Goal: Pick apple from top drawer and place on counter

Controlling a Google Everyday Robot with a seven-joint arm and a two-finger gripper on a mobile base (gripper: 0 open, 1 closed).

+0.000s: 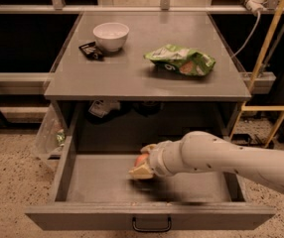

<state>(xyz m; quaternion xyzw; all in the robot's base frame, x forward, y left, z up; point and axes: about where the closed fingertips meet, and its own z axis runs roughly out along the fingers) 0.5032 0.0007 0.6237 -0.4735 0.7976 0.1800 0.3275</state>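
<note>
The apple [141, 158], small and red-orange, lies on the floor of the open top drawer [102, 185], near its middle. My gripper [139, 162] reaches into the drawer from the right on a white arm. Its cream fingers [138, 172] sit on either side of the apple and close on it. The apple is mostly hidden by the fingers and rests low in the drawer. The grey counter [132, 78] is above, as wide as the drawer. The drawer's front panel with its dark handle [152, 225] is at the bottom.
On the counter stand a white bowl [111, 35], a small black object [91, 50] beside it, and a green snack bag [180, 61]. A clear plastic bag [50, 133] hangs at the cabinet's left. Yellow framing [271, 108] stands at the right.
</note>
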